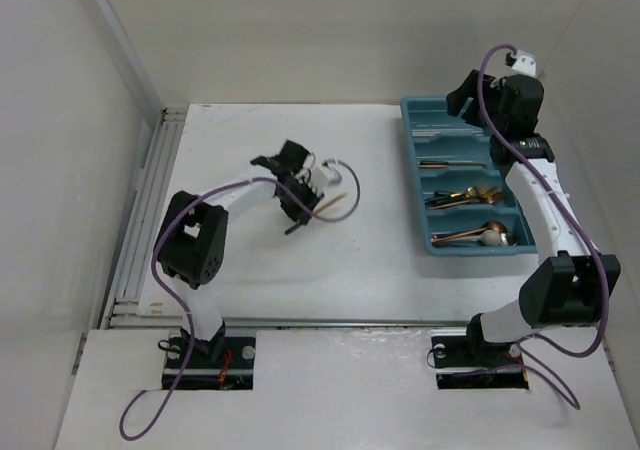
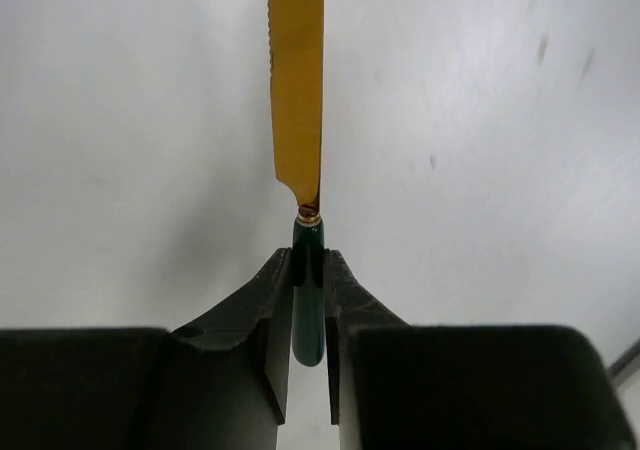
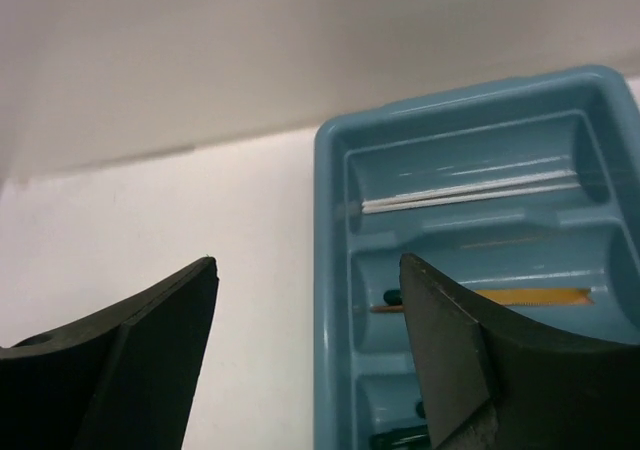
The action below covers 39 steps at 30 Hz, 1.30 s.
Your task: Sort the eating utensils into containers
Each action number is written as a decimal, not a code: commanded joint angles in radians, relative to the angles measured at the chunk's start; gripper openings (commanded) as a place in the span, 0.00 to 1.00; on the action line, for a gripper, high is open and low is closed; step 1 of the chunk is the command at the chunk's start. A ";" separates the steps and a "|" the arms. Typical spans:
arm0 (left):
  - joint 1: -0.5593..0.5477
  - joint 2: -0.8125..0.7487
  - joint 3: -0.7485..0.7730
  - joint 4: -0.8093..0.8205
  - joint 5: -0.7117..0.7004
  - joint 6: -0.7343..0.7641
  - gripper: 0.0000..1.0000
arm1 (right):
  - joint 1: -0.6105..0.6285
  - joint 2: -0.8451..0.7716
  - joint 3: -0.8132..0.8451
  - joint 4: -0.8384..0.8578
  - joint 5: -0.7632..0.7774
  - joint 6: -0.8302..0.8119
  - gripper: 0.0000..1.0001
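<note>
You see the left gripper [image 2: 308, 270] pinching the knife [image 2: 297, 90] by its handle, blade at 12 o'clock in its wrist view. The right gripper [image 3: 308, 268] is spread above the tray [image 3: 327, 230].

A robotics lab cell: white table [image 1: 330, 280] boxed by plain walls [image 1: 300, 30], robot arms [image 1: 548, 220] bolted on.

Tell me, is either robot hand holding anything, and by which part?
The left hand grips a gold knife by its dark green handle. The right hand is open and empty.
</note>
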<state>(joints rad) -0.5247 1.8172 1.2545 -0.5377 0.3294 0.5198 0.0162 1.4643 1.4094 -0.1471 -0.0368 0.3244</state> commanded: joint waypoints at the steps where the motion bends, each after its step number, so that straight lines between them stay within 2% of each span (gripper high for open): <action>1: 0.173 -0.003 0.330 0.004 0.357 -0.289 0.00 | 0.033 0.011 0.040 -0.011 -0.216 -0.255 0.79; 3: 0.201 0.022 0.446 0.037 0.394 -0.386 0.00 | 0.068 0.011 0.028 -0.020 -0.270 -0.330 0.87; 5: 0.210 0.045 0.593 0.088 0.404 -0.491 0.00 | 0.180 0.021 0.063 -0.115 -0.243 -0.472 0.91; 7: 0.210 0.056 0.641 0.151 0.416 -0.575 0.00 | 0.287 0.040 0.092 -0.187 -0.227 -0.519 0.91; 8: 0.210 0.045 0.642 0.236 0.416 -0.622 0.00 | 0.312 0.050 0.092 -0.187 -0.248 -0.519 0.92; 9: 0.210 0.036 0.632 0.284 0.416 -0.723 0.00 | 0.329 0.050 0.092 -0.154 -0.276 -0.455 0.93; 10: 0.210 0.025 0.611 0.335 0.428 -0.774 0.00 | 0.329 0.050 0.061 -0.102 -0.382 -0.399 0.93; 11: 0.210 0.013 0.585 0.387 0.442 -0.823 0.00 | 0.329 0.050 -0.011 0.067 -0.438 -0.334 0.93; 12: 0.210 -0.011 0.529 0.488 0.442 -0.864 0.00 | 0.340 0.074 -0.041 0.155 -0.484 -0.198 0.93; 14: 0.210 -0.022 0.505 0.531 0.451 -0.940 0.00 | 0.361 0.114 -0.032 0.280 -0.529 -0.118 0.93; 21: 0.201 -0.033 0.505 0.577 0.462 -0.997 0.00 | 0.424 0.246 0.063 0.420 -0.520 -0.006 0.93; 24: 0.201 -0.033 0.505 0.598 0.462 -1.012 0.00 | 0.403 0.289 0.063 0.443 -0.544 0.050 0.89; 28: 0.192 -0.033 0.493 0.598 0.453 -0.992 0.00 | 0.403 0.326 0.053 0.581 -0.592 0.111 0.84; 31: 0.192 -0.044 0.467 0.588 0.453 -0.979 0.00 | 0.403 0.335 0.053 0.590 -0.581 0.120 0.77; 35: 0.174 -0.044 0.467 0.562 0.453 -0.952 0.00 | 0.412 0.347 0.053 0.590 -0.581 0.130 0.54; 37: 0.163 -0.044 0.467 0.562 0.453 -0.940 0.00 | 0.412 0.379 0.065 0.600 -0.595 0.140 0.25; 38: 0.163 -0.044 0.451 0.576 0.453 -0.940 0.00 | 0.412 0.389 0.065 0.610 -0.595 0.151 0.07; 39: 0.163 -0.044 0.451 0.576 0.444 -0.940 0.00 | 0.412 0.389 0.065 0.610 -0.595 0.163 0.00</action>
<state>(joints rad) -0.3450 1.8286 1.7180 -0.0040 0.7425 -0.4248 0.4240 1.8267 1.4322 0.3779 -0.6121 0.4591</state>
